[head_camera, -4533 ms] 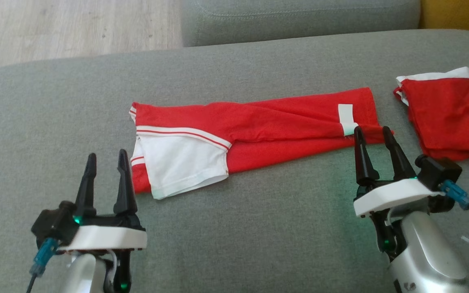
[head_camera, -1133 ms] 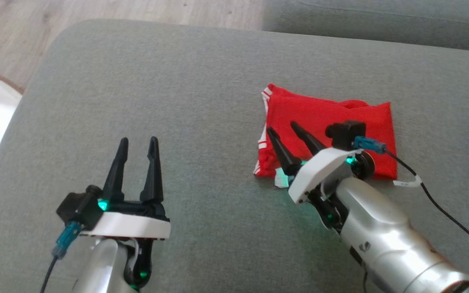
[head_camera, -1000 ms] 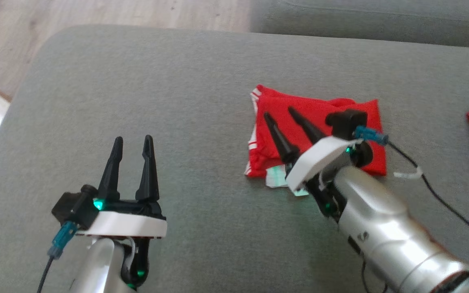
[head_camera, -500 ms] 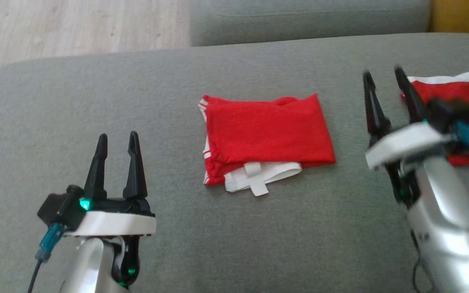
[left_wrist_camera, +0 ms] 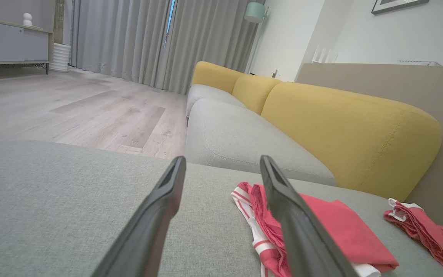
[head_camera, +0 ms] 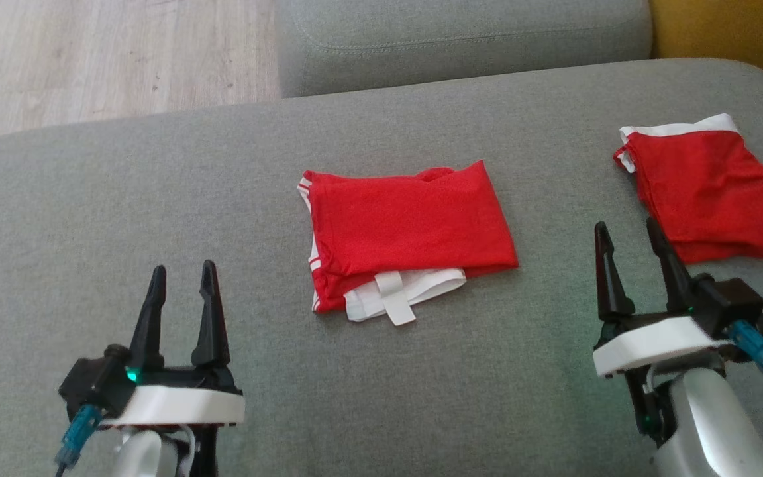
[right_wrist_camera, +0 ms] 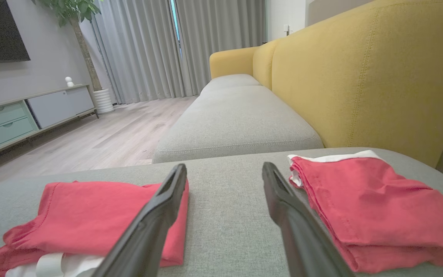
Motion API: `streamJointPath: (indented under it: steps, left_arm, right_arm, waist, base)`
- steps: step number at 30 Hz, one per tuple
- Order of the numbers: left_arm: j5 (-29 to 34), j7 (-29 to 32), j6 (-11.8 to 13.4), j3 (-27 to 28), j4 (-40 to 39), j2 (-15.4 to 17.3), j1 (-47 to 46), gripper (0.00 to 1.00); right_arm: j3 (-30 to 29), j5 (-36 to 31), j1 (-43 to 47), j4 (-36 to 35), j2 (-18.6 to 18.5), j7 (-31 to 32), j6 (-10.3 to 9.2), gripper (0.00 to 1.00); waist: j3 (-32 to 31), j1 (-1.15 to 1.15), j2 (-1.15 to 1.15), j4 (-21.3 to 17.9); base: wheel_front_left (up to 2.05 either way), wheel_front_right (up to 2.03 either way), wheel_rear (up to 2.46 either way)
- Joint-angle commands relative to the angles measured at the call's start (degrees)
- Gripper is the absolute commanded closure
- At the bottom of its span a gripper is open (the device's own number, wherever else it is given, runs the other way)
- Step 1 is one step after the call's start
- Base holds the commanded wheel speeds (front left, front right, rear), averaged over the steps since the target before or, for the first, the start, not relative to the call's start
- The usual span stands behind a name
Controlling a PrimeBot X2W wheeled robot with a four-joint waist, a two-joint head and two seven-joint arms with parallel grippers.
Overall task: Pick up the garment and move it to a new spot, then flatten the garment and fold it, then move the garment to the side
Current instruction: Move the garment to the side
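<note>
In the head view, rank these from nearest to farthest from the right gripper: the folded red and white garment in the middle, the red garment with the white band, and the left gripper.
1. Red garment with the white band, just right of the right gripper.
2. Folded red and white garment, mid-cushion, to its left.
3. Left gripper, far left.

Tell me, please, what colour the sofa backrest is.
Mustard yellow; the padded backrest shows best in the right wrist view.
</note>
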Motion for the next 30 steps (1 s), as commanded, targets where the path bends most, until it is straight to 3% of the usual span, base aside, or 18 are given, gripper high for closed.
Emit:
streamJointPath:
  steps: [1, 18, 30]
  left_arm:
    - [0.6, -0.3, 0.1, 2.2, -2.3, 0.3, -1.4, 0.00]
    - [0.3, -0.3, 0.3, 0.2, -3.1, 0.3, -2.6, 0.00]
    - [-0.2, -0.3, 0.2, -3.3, -2.1, 0.3, -7.0, 0.00]
  right_arm:
    - [1.0, -0.5, -1.2, -2.4, 0.6, -0.6, 0.20, 0.00]
    - [1.9, -0.2, -2.1, -2.7, 0.9, -0.6, 0.20, 0.00]
    - [3.9, 3.4, -12.4, 11.1, 0.9, 4.2, 0.20, 0.00]
  waist:
    - [-0.2, 0.01, 0.00, 0.0]
    - [1.7, 0.01, 0.00, 1.7]
    - [6.8, 0.01, 0.00, 6.7]
  base:
    - [0.00, 0.00, 0.00]
    - [0.00, 0.00, 0.00]
    - [0.00, 0.00, 0.00]
